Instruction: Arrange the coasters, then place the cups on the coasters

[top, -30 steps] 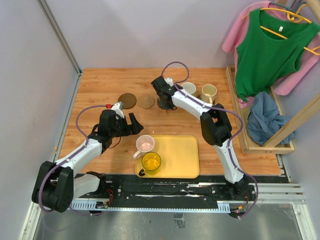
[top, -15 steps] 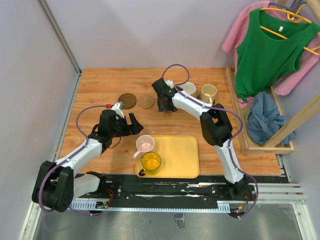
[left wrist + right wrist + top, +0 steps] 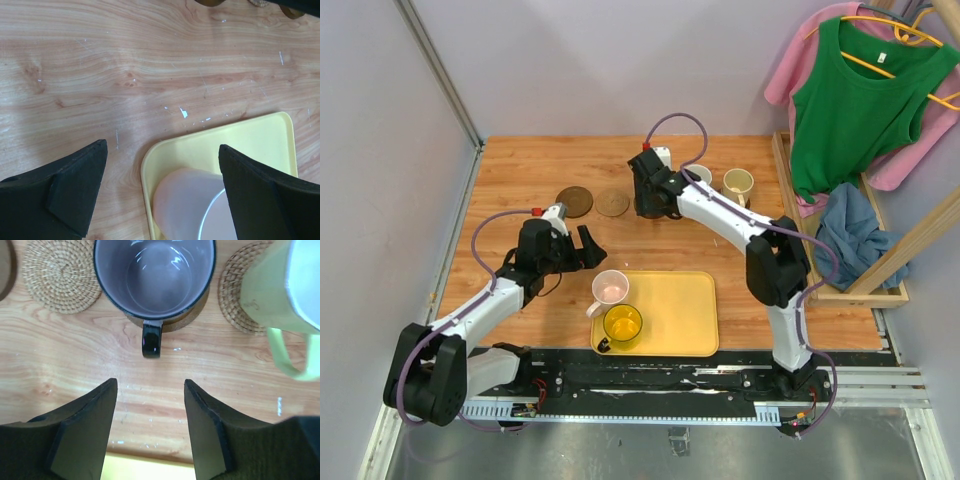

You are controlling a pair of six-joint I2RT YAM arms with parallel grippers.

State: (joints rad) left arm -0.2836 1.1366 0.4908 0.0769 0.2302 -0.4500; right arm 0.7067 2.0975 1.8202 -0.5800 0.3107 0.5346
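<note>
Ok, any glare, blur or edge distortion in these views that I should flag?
Right wrist: bright glints inside the purple-grey mug; the pale green mug is cropped and looks tilted at the frame's edge. Left wrist: the table's grain sharp, the pink mug soft, close fingers featureless black. Top external: even light, faint shadows.

Five cups on view: yellow cup (image 3: 622, 325), pink cup (image 3: 610, 287), purple-grey cup (image 3: 155, 275), green-white cup (image 3: 698, 177), cream cup (image 3: 738, 184). Coasters, I count four: bare dark coaster (image 3: 574, 201), bare tan coaster (image 3: 612, 203), a dark one (image 3: 182, 323) under purple-grey, a tan one (image 3: 232, 290) under green-white. A fifth may be hidden. One tray (image 3: 685, 300).
</note>
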